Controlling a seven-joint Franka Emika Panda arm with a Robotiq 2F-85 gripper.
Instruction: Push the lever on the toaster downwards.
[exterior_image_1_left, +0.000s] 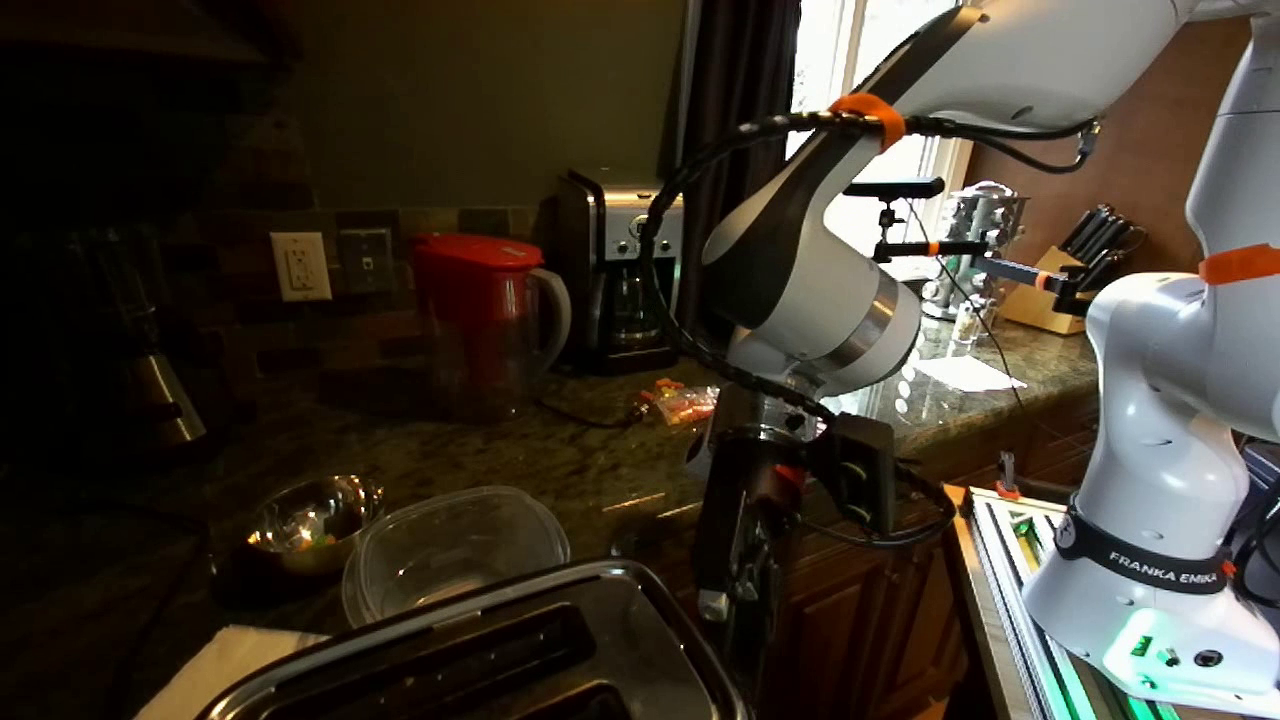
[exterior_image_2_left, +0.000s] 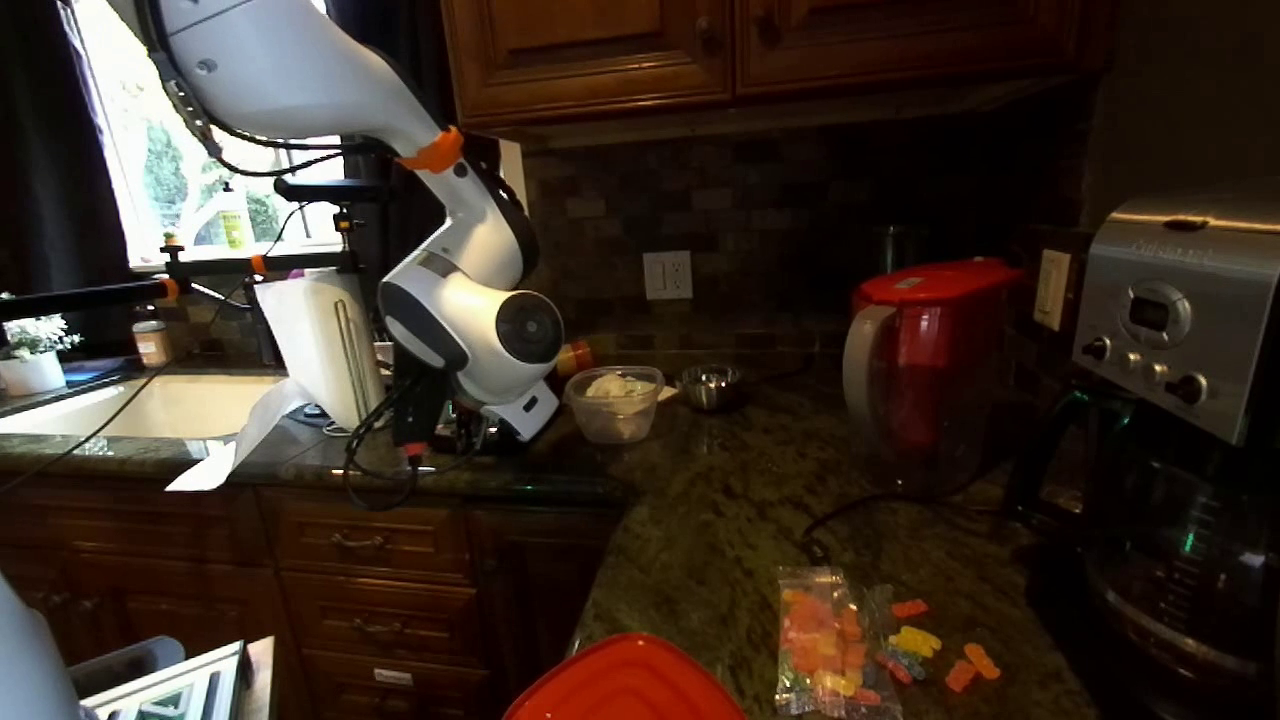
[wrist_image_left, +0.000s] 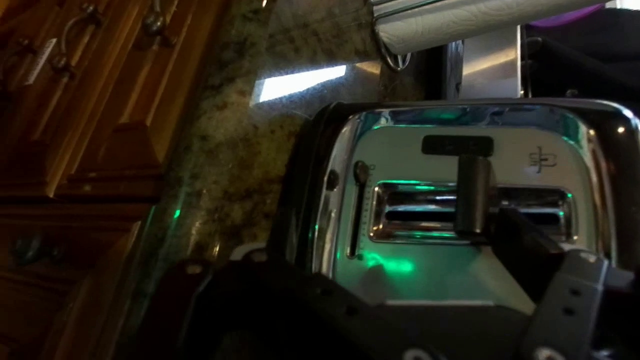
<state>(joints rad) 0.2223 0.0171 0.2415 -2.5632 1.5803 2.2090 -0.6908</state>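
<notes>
The silver toaster (exterior_image_1_left: 660, 620) stands at the bottom of an exterior view, dark slots in its top; my arm mostly hides it in the other exterior view (exterior_image_2_left: 530, 320). In the wrist view its end panel (wrist_image_left: 415, 277) faces me, picture turned sideways. The lever (wrist_image_left: 472, 195) is a dark grey bar about midway along its chrome-edged slot. My gripper (exterior_image_1_left: 735, 600) is at the toaster's end. One black finger (wrist_image_left: 522, 242) is close beside the lever, apparently against its right side; contact is not certain. The opposite finger is lost in the dark lower left. The jaws look spread, nothing between them.
A clear plastic container (exterior_image_1_left: 455, 555) and a metal bowl (exterior_image_1_left: 315, 525) stand beside the toaster. A paper towel roll (exterior_image_2_left: 325, 350) stands on its other side. A red pitcher (exterior_image_1_left: 475, 320), a coffee maker (exterior_image_1_left: 625, 270) and a candy bag (exterior_image_2_left: 825, 640) are farther along the counter.
</notes>
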